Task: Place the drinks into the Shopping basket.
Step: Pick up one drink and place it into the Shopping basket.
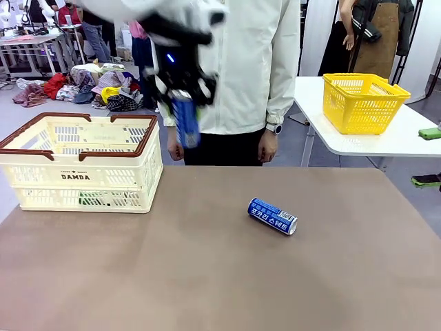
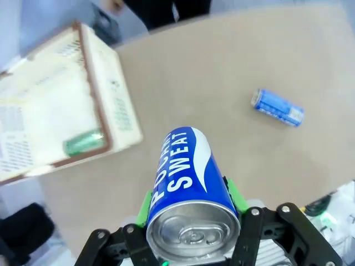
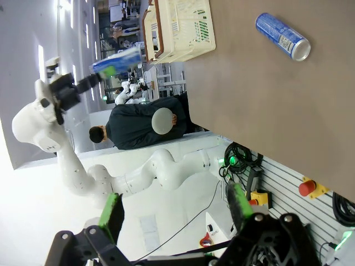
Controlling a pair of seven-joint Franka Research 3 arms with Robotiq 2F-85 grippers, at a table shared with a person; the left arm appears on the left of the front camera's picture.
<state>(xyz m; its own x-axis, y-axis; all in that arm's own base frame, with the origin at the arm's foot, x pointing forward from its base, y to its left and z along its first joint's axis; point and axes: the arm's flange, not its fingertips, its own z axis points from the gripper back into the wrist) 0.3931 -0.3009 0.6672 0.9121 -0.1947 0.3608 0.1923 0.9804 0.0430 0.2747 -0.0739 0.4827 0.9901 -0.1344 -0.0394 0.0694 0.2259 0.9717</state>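
Observation:
My left gripper (image 1: pixel 185 110) hangs in the air just right of the Shopping basket (image 1: pixel 41 172), shut on a blue can (image 1: pixel 186 124). In the left wrist view that can (image 2: pixel 188 166) reads "SWEAT" and sits between the green pads (image 2: pixel 145 202), silver top toward the camera. A green can (image 2: pixel 84 143) lies inside the basket (image 2: pixel 119 105); it shows dimly through the slots (image 1: pixel 89 200). A second blue can (image 1: pixel 272 216) with Korean lettering lies on its side on the table, right of centre. My right gripper (image 3: pixel 176 216) is open with nothing between its fingers, far from that can (image 3: pixel 282 36).
A person in a white jacket (image 1: pixel 241 69) stands at the far edge of the brown table, hands hanging down. A yellow mesh basket (image 1: pixel 362 100) sits on a white side table at the back right.

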